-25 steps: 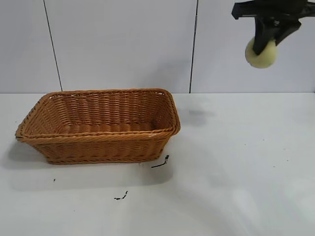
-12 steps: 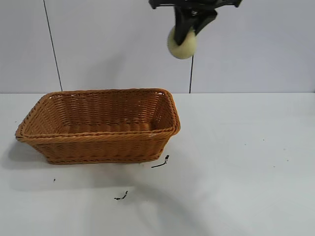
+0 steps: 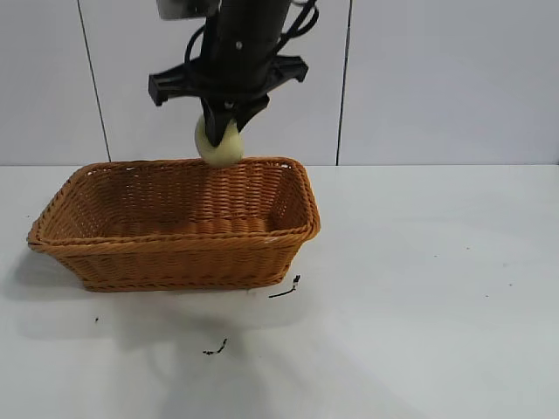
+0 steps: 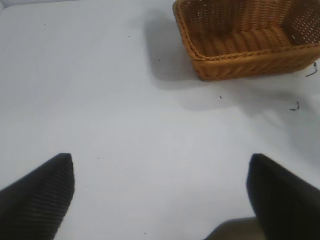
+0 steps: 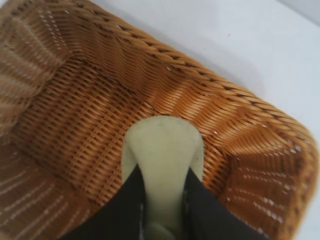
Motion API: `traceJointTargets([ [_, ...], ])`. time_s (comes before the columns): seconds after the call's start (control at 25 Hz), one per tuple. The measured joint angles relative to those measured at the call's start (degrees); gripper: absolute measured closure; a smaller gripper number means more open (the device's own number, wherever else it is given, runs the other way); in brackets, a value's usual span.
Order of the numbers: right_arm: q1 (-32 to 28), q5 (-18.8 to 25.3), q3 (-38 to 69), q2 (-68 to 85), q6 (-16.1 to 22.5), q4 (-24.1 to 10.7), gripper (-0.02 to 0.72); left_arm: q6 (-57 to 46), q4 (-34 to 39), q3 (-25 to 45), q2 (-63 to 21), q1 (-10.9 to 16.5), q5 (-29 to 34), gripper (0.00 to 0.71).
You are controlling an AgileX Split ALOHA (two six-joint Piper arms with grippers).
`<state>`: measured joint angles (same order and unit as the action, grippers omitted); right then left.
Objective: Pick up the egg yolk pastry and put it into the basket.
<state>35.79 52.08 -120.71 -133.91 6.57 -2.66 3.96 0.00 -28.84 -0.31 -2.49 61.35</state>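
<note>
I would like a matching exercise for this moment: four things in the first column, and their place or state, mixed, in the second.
Things:
1. egg yolk pastry
2. basket
3. right gripper
4. left gripper

Place or state:
a. open over bare table, away from the basket
b. resting on the white table
c. held in the air above the basket
d. shut on the pastry

Pairs: 1-c, 2-b, 3-d, 4-a

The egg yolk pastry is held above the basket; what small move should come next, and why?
Probably lower a little, then open the jaws. The right gripper grips the egg yolk pastry above the basket, near its far rim, and the right wrist view shows the woven floor directly below. The left gripper is open, away over the table.
</note>
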Motion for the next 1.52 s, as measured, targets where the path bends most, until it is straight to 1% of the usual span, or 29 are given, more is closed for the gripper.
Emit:
traceJointTargets([
  [0.16, 0.00, -1.92, 0.00, -4.09, -0.27, 2.66, 0.602, 0.00, 0.00, 0.00, 0.00, 0.00, 0.00, 0.014],
  [0.28, 0.00, -2.11, 0.00, -5.67, -0.75, 2.17, 0.597, 0.00, 0.00, 0.00, 0.00, 0.00, 0.00, 0.014],
  [0.36, 0.00, -2.11, -0.15, -5.82, -0.79, 2.01, 0.555, 0.00, 0.00, 0.00, 0.00, 0.00, 0.00, 0.014],
  [0.4, 0.00, -2.11, -0.51, -5.82, -0.79, 1.95, 0.518, 0.00, 0.00, 0.00, 0.00, 0.00, 0.00, 0.014],
  [0.44, 0.00, -2.00, -1.00, -5.82, -0.79, 1.95, 0.451, 0.00, 0.00, 0.00, 0.00, 0.00, 0.00, 0.014],
  [0.52, 0.00, -1.22, -2.67, -5.82, -1.05, 1.95, 0.272, 0.00, 0.00, 0.00, 0.00, 0.00, 0.00, 0.014],
  [0.56, 0.00, -0.27, -3.78, -5.82, -1.25, 1.95, 0.169, 0.00, 0.00, 0.00, 0.00, 0.00, 0.00, 0.014],
  [0.6, 0.00, 0.87, -4.95, -5.82, -1.46, 1.89, 0.104, 0.00, 0.00, 0.00, 0.00, 0.00, 0.00, 0.014],
  [0.64, 0.00, 1.85, -6.64, -5.82, -1.52, 1.89, 0.066, 0.00, 0.00, 0.00, 0.00, 0.00, 0.00, 0.014],
  [0.68, 0.00, 3.17, -8.53, -5.82, -1.59, 1.89, 0.045, 0.00, 0.00, 0.00, 0.00, 0.00, 0.00, 0.014],
  [0.76, 0.00, 5.82, -12.39, -5.82, -1.59, 1.78, 0.022, 0.00, 0.00, 0.00, 0.00, 0.00, 0.00, 0.014],
  [0.84, -0.13, 8.46, -16.41, -5.82, -1.64, 1.66, 0.016, 0.00, 0.00, 0.00, 0.00, 0.00, 0.00, 0.014],
  [1.0, -2.67, 10.90, -21.35, -5.71, -1.36, 1.72, 0.010, 0.00, 0.00, 0.00, 0.00, 0.00, 0.00, 0.014],
  [1.12, -7.11, 11.80, -21.91, -5.67, -1.37, 1.66, 0.010, 0.00, 0.00, 0.00, 0.00, 0.00, 0.00, 0.014],
  [1.44, -23.53, 14.52, -21.91, -5.67, -2.21, 1.26, 0.010, 0.00, 0.00, 0.00, 0.00, 0.00, 0.00, 0.014],
  [1.52, -26.82, 15.43, -21.96, -5.67, -2.75, 1.31, 0.010, 0.00, 0.00, 0.00, 0.00, 0.00, 0.00, 0.014],
])
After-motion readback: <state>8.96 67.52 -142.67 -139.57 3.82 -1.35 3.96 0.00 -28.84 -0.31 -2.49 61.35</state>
